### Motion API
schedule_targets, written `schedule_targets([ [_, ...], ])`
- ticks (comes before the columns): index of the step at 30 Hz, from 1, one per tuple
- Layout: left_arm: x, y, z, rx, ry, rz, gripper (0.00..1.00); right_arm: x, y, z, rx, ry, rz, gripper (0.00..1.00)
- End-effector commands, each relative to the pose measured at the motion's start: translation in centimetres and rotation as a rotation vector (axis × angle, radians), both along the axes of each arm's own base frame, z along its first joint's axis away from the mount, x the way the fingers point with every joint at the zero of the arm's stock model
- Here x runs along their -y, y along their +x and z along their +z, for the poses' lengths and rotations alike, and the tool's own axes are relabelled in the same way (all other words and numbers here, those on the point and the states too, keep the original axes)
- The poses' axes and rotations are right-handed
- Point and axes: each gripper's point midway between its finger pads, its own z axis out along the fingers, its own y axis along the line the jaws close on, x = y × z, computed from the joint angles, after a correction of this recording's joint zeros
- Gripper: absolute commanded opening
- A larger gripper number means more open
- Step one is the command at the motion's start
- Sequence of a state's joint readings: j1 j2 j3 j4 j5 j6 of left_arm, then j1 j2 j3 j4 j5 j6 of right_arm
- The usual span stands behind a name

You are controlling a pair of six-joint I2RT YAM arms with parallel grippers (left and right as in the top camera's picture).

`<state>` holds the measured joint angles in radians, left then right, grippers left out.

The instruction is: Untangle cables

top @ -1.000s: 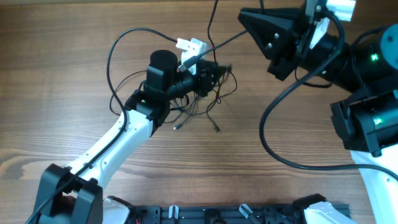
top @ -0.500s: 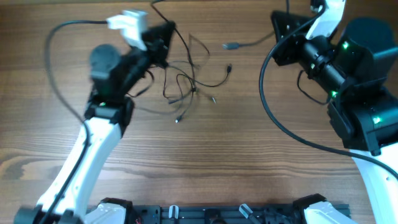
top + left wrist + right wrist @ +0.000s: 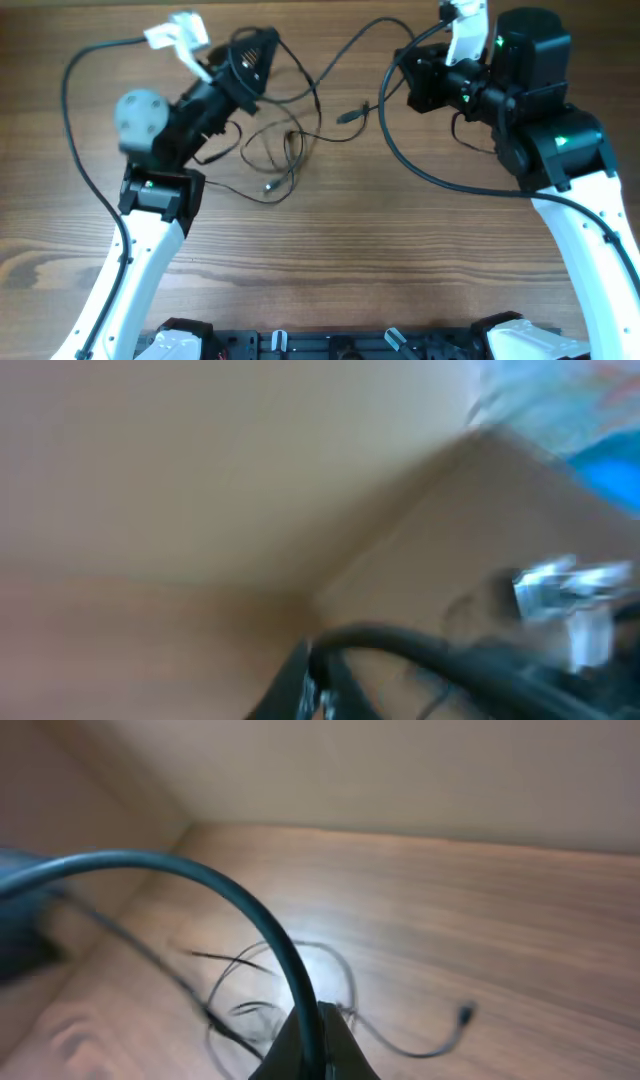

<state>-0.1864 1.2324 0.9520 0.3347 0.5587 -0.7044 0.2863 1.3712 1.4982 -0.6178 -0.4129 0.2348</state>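
The cables (image 3: 285, 150) are thin black cords lying in loose loops on the wooden table between the arms, with a small plug end (image 3: 349, 116) to their right. My left gripper (image 3: 252, 62) is raised above the loops' upper left and looks shut on a black cord; its wrist view (image 3: 318, 682) is badly blurred. My right gripper (image 3: 405, 80) is shut on a dark cord that arcs up and left towards the left gripper. In the right wrist view this cord (image 3: 240, 905) rises from the jaws (image 3: 315, 1035), with the loops (image 3: 270, 990) and a plug (image 3: 465, 1013) on the table beyond.
Thicker black robot cables (image 3: 440, 185) loop beside each arm, one on the left (image 3: 75, 150) and one below the right gripper. A black rail (image 3: 340, 345) runs along the table's front edge.
My right arm has moved lower. My left arm has shifted and tilted its gripper up. The cords have shifted into different loops.
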Motion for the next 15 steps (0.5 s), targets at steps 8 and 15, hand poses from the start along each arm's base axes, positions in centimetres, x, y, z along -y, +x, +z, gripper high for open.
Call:
schedule_targets([
  [8, -5.1, 1.8, -17.2, -0.438, 0.510, 0.312, 0.04, -1.4, -1.2, 0.0, -0.013, 0.028, 0.105, 0.04],
  [15, -3.7, 4.6, -8.4, -0.121, 0.310, 0.338, 0.04, -1.1, -2.1, -1.7, -0.075, -0.010, 0.118, 0.04],
])
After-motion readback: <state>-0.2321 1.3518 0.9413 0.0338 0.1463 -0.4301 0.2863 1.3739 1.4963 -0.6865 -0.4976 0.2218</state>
